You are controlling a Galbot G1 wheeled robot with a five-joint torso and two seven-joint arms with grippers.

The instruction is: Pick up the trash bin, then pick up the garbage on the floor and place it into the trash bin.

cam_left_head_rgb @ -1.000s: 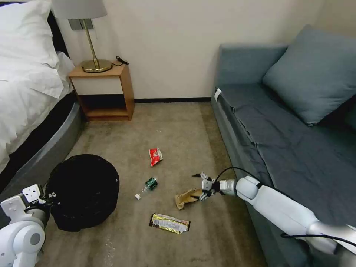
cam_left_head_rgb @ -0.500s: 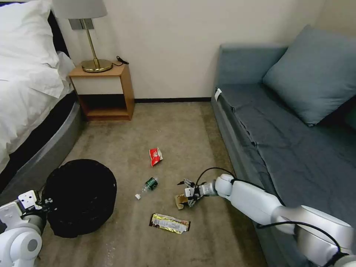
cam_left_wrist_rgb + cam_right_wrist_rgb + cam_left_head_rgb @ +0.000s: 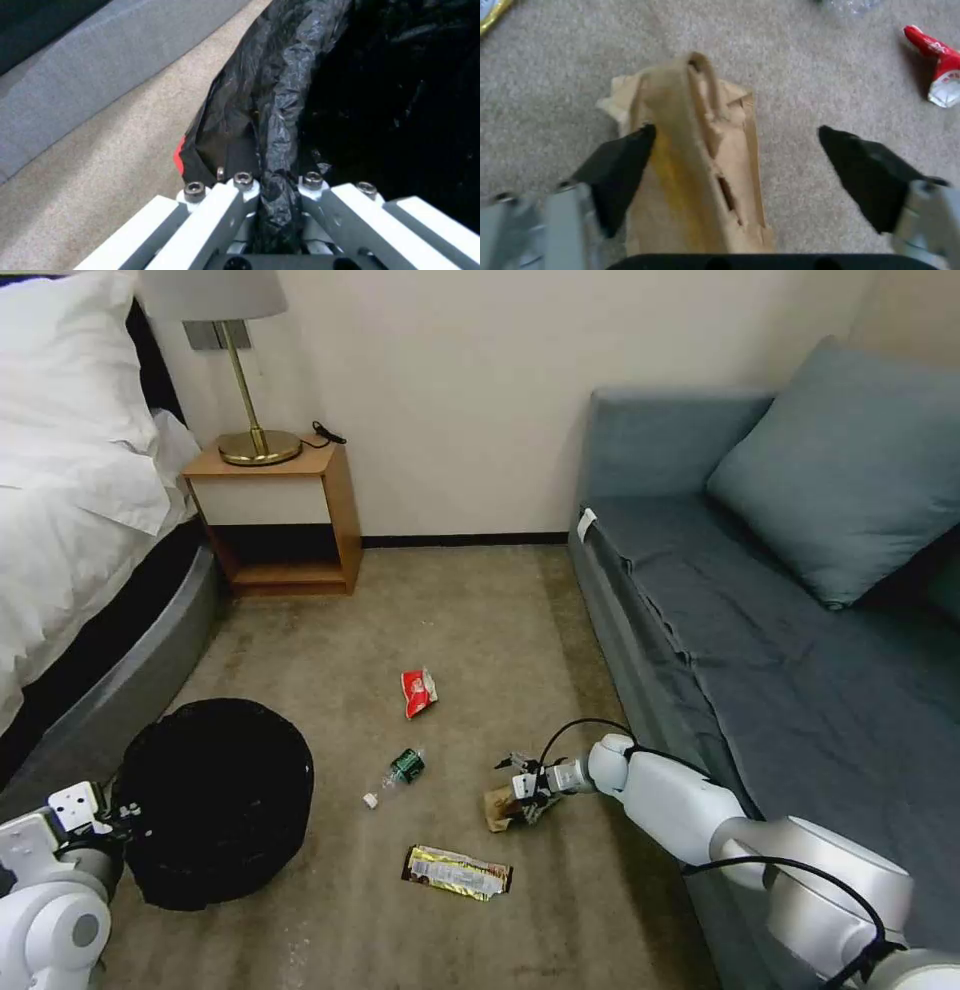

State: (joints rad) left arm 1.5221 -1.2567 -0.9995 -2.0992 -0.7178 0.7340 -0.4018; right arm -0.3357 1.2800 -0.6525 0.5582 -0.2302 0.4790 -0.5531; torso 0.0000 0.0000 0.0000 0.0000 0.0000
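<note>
The trash bin, lined with a black bag, is at the lower left by the bed. My left gripper is shut on its bag rim. My right gripper is low over the carpet and open, and its black fingers straddle the crumpled brown paper. One finger touches the paper's side. Other garbage lies on the floor: a red packet, a small bottle with a green label, and a gold-and-dark wrapper.
A blue-grey sofa runs along the right, close beside my right arm. A bed stands at the left, with a wooden nightstand and a lamp against the back wall. Open carpet lies between the bed and the sofa.
My right arm has reached in and down, bringing its open gripper over the brown paper, which shifted slightly. The bin has sunk a little lower in my left gripper.
</note>
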